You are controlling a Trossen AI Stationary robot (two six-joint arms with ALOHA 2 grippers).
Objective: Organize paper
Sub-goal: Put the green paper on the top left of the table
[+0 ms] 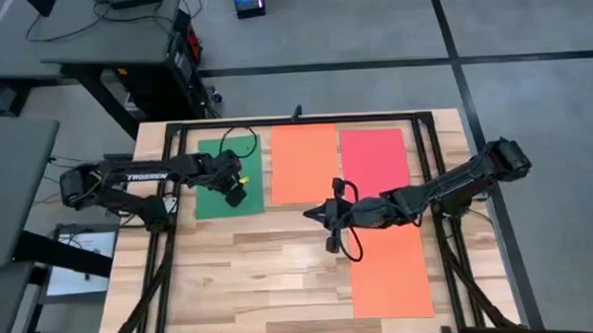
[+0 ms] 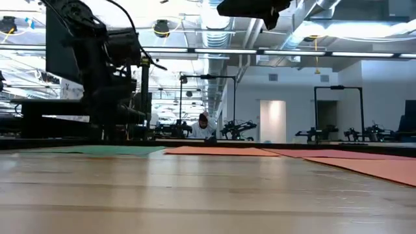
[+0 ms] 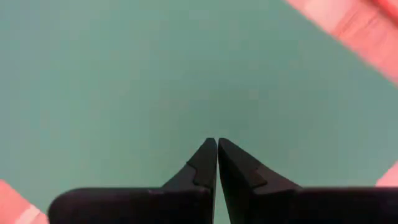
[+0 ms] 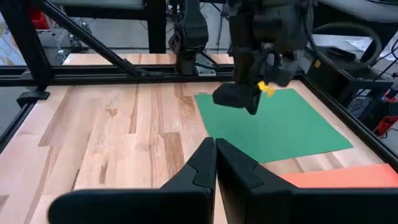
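Four sheets of paper lie flat on the wooden table. Along the far side sit a green sheet (image 1: 216, 179), an orange sheet (image 1: 303, 163) and a pink-red sheet (image 1: 373, 159). A second orange sheet (image 1: 391, 272) lies at the near right. My left gripper (image 1: 236, 196) is shut, pointing down over the green sheet's near right part (image 3: 124, 74). My right gripper (image 1: 311, 214) is shut and hangs above bare wood at the table's middle, pointing toward the left edge, with nothing in it (image 4: 216, 142). My left gripper points its shut fingertips (image 3: 208, 155) down at the green sheet (image 4: 280, 127) from above. I cannot tell whether the tips touch the paper or hover just over it. The sheet lies flat on the table.
A black metal frame (image 1: 295, 122) runs around the table top, with rails along the left and right sides. A black cable (image 1: 238, 139) loops over the green sheet's far edge. Bare wood (image 1: 241, 287) shows at the near left and middle.
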